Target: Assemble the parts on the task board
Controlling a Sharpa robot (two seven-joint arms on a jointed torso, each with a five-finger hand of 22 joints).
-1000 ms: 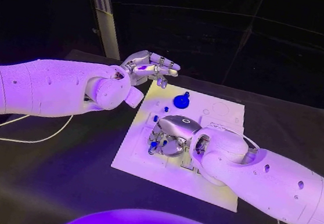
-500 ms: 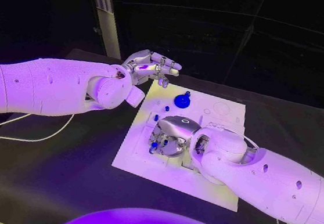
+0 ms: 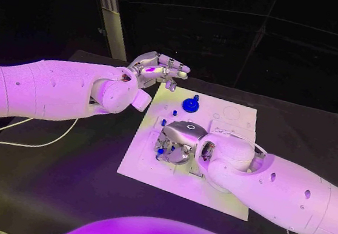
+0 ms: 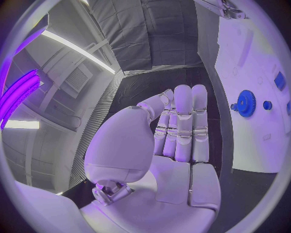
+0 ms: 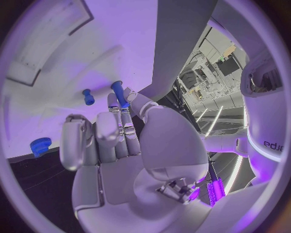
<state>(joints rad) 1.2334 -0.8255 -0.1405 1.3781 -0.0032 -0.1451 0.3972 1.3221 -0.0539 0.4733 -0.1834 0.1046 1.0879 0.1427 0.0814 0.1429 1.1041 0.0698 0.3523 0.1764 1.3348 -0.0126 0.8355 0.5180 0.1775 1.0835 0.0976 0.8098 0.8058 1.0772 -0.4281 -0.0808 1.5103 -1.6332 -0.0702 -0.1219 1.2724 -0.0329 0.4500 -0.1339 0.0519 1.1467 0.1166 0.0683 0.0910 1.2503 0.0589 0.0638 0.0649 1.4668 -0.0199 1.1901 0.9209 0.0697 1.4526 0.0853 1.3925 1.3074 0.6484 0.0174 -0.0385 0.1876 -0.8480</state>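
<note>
Right hand [image 3: 178,142] pinches one blue peg [image 5: 119,93] over the task board [image 3: 231,119]; left hand [image 3: 155,68] hovers empty, fingers straight.

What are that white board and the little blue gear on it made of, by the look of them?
The task board looks like matte white plastic or painted sheet: flat, even, with shallow recesses and no shine. The blue gear looks like moulded or printed plastic: one solid colour, dull surface, crisp small teeth round its rim. Neither can be told for certain from these views.
</note>
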